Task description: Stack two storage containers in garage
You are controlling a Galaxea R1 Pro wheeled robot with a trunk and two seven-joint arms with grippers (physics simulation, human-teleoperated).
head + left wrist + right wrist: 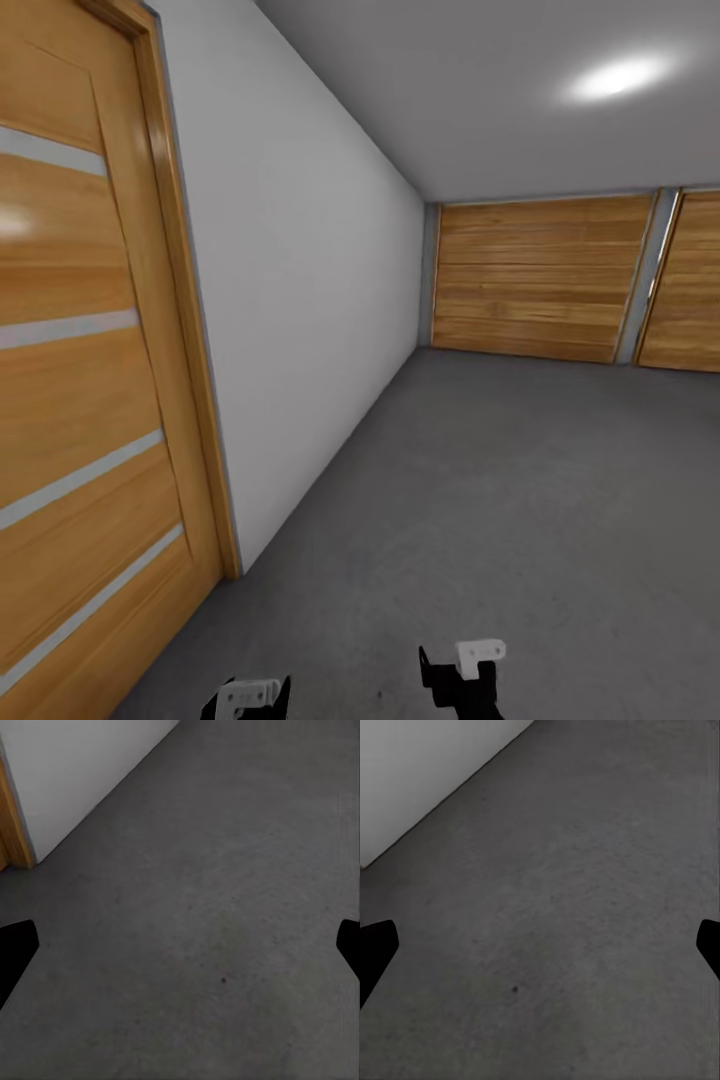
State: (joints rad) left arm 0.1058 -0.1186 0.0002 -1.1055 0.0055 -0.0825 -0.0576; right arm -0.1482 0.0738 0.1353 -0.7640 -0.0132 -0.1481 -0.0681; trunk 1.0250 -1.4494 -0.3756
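Observation:
I am in the garage, over its dark grey concrete floor (480,500). The two storage containers are out of view. My left gripper (248,695) and right gripper (468,670) poke in at the bottom edge of the head view, held low over the floor. In the left wrist view the left gripper (180,952) is open, its black fingertips (16,949) far apart with bare concrete between them. The right gripper (540,952) is open too, with nothing between its fingertips (376,949).
A wooden door with pale stripes (80,400) stands close on the left, set in a white wall (300,320). Two wood-slat garage doors (540,290) close the far end. A round ceiling light (615,78) glows above. Open floor stretches ahead and to the right.

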